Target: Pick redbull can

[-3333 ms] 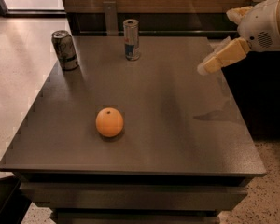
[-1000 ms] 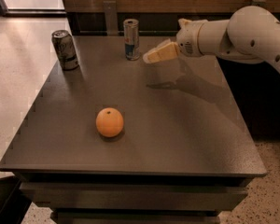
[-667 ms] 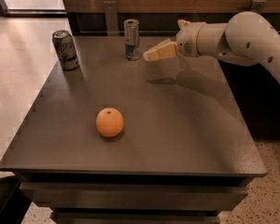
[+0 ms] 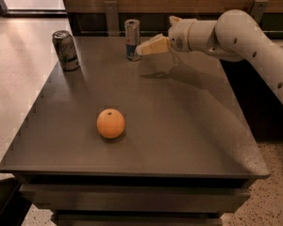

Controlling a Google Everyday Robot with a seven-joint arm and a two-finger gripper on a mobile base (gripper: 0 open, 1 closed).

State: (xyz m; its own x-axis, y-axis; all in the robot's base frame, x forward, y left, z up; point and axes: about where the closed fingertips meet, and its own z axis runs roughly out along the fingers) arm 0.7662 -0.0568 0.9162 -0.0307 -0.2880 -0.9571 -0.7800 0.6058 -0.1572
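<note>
The redbull can [image 4: 132, 39] is a tall slim silver can with blue lower panels. It stands upright near the back edge of the dark table [image 4: 179, 126]. My gripper [image 4: 142, 49] reaches in from the right on a white arm. Its tan fingertips [image 4: 151, 46] are just right of the can, at its mid height, very close to it. I cannot tell whether they touch the can.
A shorter, wider dark-grey can [image 4: 65, 50] stands at the table's back left. An orange [image 4: 110, 123] lies in the middle front. A wooden wall with metal brackets runs behind the table. The floor drops away on the left and front.
My gripper has moved left across the back of the table, from the right side to right next to the redbull can. The cans and the orange have not moved.
</note>
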